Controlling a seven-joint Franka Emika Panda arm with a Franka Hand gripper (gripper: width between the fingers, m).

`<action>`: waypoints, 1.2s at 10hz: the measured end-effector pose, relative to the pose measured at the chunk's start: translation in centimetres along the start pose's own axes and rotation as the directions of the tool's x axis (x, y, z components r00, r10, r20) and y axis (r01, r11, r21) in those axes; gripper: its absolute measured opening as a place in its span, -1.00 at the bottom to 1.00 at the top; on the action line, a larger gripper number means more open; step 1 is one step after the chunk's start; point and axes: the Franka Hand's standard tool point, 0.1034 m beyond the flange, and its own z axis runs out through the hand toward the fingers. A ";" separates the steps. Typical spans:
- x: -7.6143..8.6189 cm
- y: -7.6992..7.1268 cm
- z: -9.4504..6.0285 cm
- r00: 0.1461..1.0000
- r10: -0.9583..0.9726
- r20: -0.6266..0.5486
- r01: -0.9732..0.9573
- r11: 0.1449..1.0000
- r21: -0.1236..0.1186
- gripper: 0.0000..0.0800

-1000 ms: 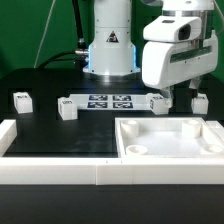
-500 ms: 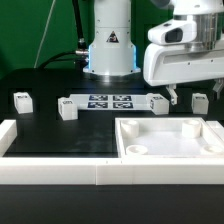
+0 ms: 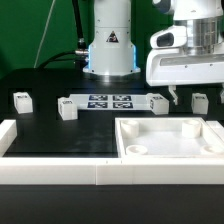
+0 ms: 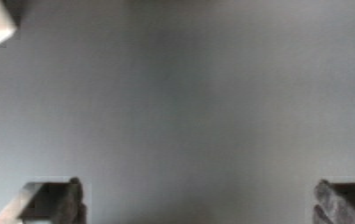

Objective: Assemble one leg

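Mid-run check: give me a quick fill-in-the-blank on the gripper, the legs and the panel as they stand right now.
1. The gripper is not shut but ___, with nothing between its fingers.
2. In the exterior view, ___ legs stand on the black table.
3. The large white panel lies toward the exterior view's ___ side.

Missing words: open; four; right.

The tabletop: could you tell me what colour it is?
The tabletop is black, clearest in exterior view.
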 end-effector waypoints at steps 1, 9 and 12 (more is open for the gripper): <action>-0.3 -0.2 -0.1 1.000 -0.006 0.014 0.006 1.000 -0.002 0.62; -2.2 0.1 0.1 0.864 0.004 0.503 0.041 0.996 -0.078 0.62; -3.5 0.2 0.1 0.723 -0.005 0.690 0.077 0.994 -0.073 0.62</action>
